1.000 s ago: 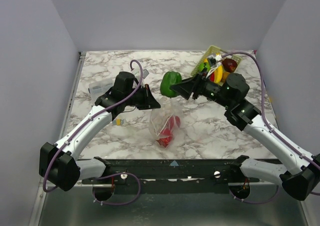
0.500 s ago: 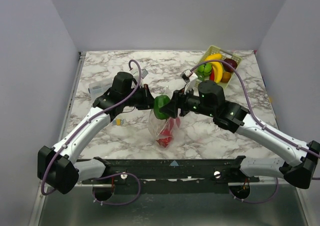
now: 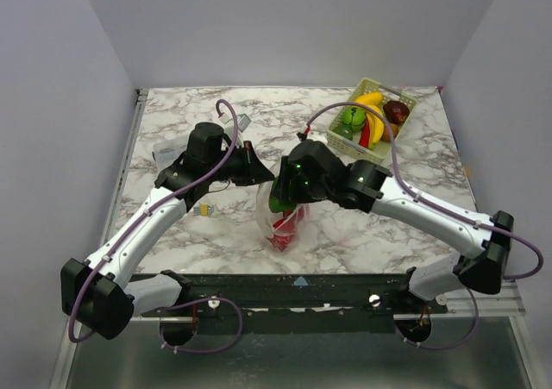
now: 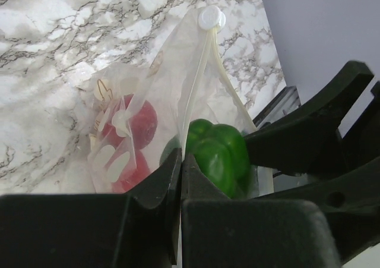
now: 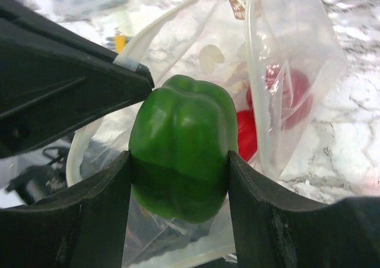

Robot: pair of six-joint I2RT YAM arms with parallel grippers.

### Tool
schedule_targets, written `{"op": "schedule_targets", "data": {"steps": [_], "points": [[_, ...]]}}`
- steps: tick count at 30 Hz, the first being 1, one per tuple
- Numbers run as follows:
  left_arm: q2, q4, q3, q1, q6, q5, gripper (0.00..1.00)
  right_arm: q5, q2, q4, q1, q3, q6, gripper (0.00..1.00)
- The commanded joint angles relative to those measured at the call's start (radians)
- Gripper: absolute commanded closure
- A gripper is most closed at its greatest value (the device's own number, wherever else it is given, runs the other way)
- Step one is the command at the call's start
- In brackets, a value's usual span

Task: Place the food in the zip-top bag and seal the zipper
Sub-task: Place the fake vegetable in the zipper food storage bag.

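The clear zip-top bag (image 3: 293, 225) lies mid-table with red peppers (image 3: 283, 234) inside. My left gripper (image 3: 259, 172) is shut on the bag's mouth edge, on the zipper strip (image 4: 199, 72), and holds it up. My right gripper (image 3: 280, 197) is shut on the green pepper (image 5: 181, 143) and holds it right at the open mouth, partly inside the plastic. In the left wrist view the green pepper (image 4: 219, 152) sits just past my left gripper (image 4: 181, 158), with the red peppers (image 4: 139, 122) behind the film. In the right wrist view the bag (image 5: 297, 60) hangs open around my right gripper (image 5: 178, 161).
The pale-green basket (image 3: 405, 104) at the back right holds a banana (image 3: 373, 123) and other toy pieces. A small clear packet (image 3: 168, 154) lies at the left, and a small yellow bit (image 3: 204, 208) sits near the left arm.
My right gripper has carried the green pepper down from just above the bag to the bag's mouth. My left gripper has kept its hold on the bag edge.
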Motion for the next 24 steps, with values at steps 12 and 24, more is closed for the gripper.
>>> {"op": "schedule_targets", "data": {"steps": [12,24], "points": [[-0.012,0.036,-0.022,-0.007,-0.013,0.050,1.00,0.630,0.164,-0.199,0.150,0.099,0.327,0.89],[-0.007,0.032,-0.019,-0.007,-0.014,0.054,1.00,0.843,0.195,0.014,0.151,0.038,0.190,0.67]]}}
